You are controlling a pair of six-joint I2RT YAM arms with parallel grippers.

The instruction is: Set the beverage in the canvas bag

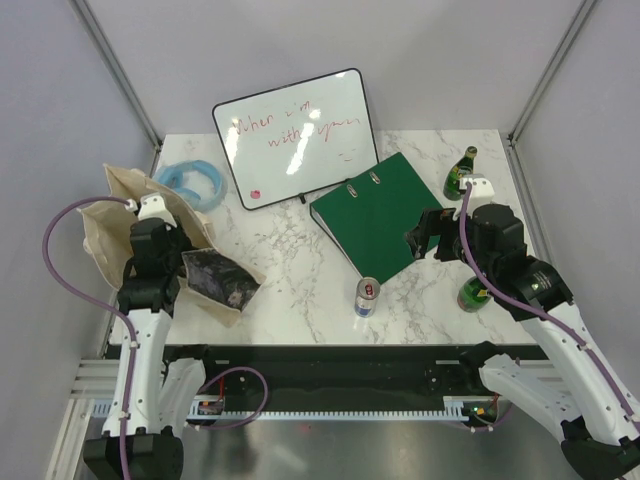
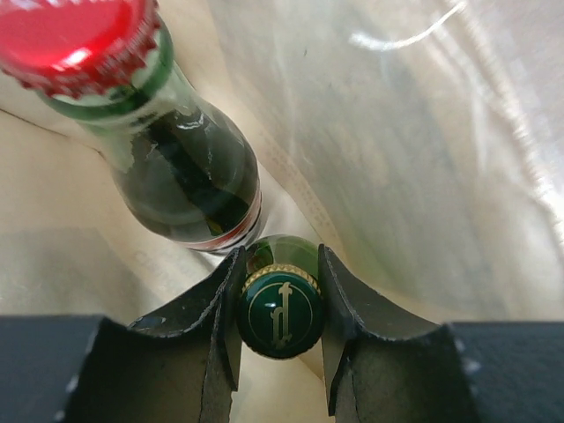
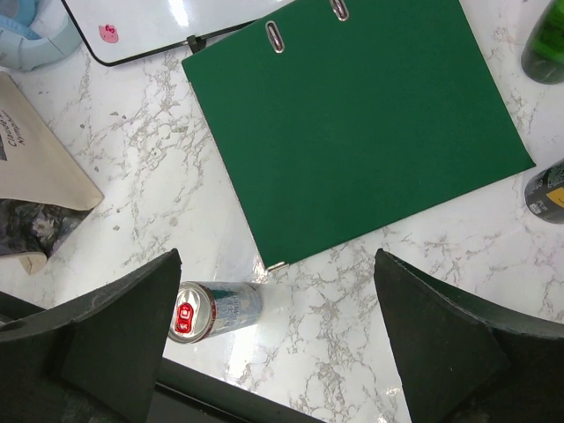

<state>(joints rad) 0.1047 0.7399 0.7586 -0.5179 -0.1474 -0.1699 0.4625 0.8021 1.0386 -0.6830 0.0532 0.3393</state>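
While in bag (image 2: 423,132), green-capped bottle (image 2: 280,310) upright.

Robot lab cell: alu frame posts (image 1: 116,70), grey wall panels (image 1: 400,45), whiteboard (image 1: 295,135).

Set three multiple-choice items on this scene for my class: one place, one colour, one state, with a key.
1. Where does the can stand relative to the green binder? A on top of it; B on the table just off its near corner; C behind its far edge.
2. In the canvas bag, the cap of the loose bottle is: A red; B blue; C white.
3. The right gripper is: A shut on the can; B shut on the binder; C open, empty.
Key: 1B, marble shows around it; 2A, plain in the left wrist view; 3C, fingers stand wide apart.
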